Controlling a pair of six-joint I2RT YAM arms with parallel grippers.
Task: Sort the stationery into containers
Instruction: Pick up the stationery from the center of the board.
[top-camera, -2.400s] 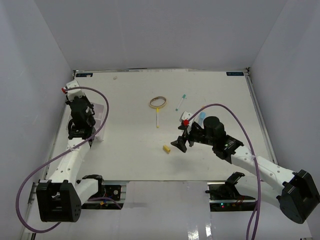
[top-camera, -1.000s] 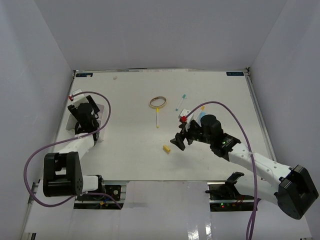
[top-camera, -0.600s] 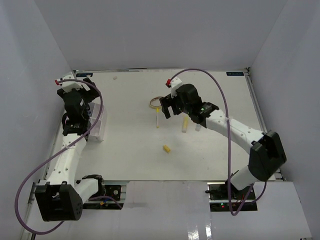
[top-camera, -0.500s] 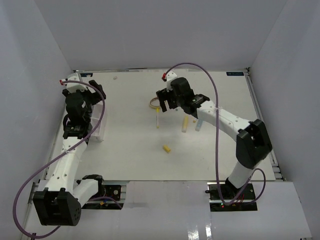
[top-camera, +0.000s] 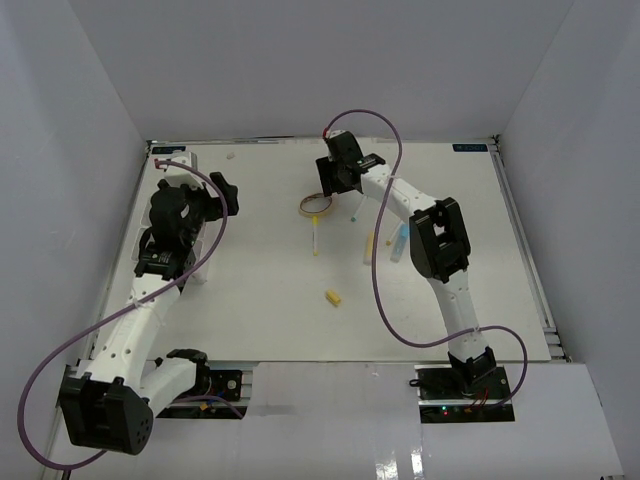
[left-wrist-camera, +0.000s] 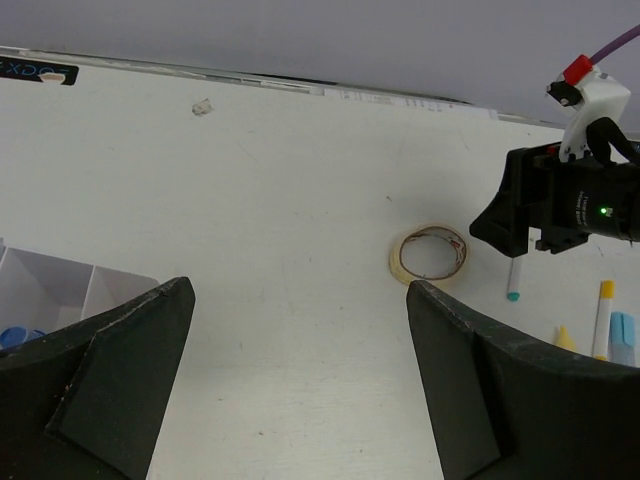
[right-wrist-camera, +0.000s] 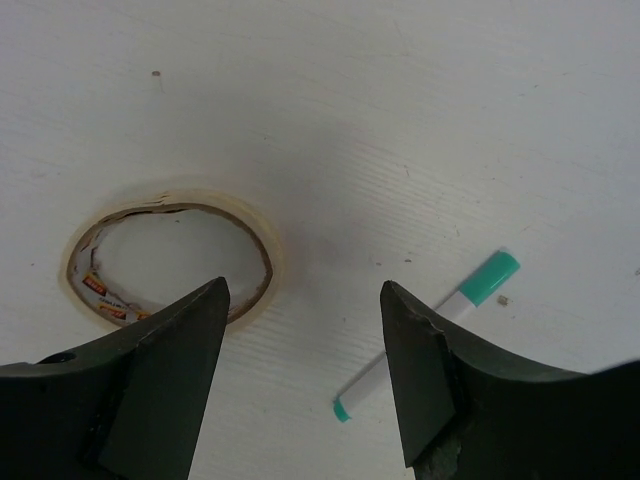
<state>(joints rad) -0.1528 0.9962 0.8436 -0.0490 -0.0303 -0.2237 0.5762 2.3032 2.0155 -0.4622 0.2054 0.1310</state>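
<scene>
My right gripper (top-camera: 338, 184) hovers open over the far middle of the table. Its wrist view shows the tan tape ring (right-wrist-camera: 170, 260) just left of the jaws and a teal-capped pen (right-wrist-camera: 430, 350) whose lower end lies between the right gripper (right-wrist-camera: 305, 385) fingers. My left gripper (top-camera: 220, 194) is open and empty above the white divided tray (left-wrist-camera: 60, 295), looking toward the tape ring (left-wrist-camera: 430, 254). A yellow-tipped pen (top-camera: 316, 238), a yellow marker (top-camera: 368, 247), a blue item (top-camera: 399, 243) and a yellow eraser piece (top-camera: 333, 297) lie on the table.
The tray (top-camera: 203, 262) sits by the left wall, partly under my left arm, with a small blue object (left-wrist-camera: 15, 337) in one compartment. White walls close the table on three sides. A purple cable loops over each arm.
My right arm has swung from the centre right to the far middle, over the tape ring and teal pen, its jaws narrowing a little. My left gripper moved sideways and opened wider.
</scene>
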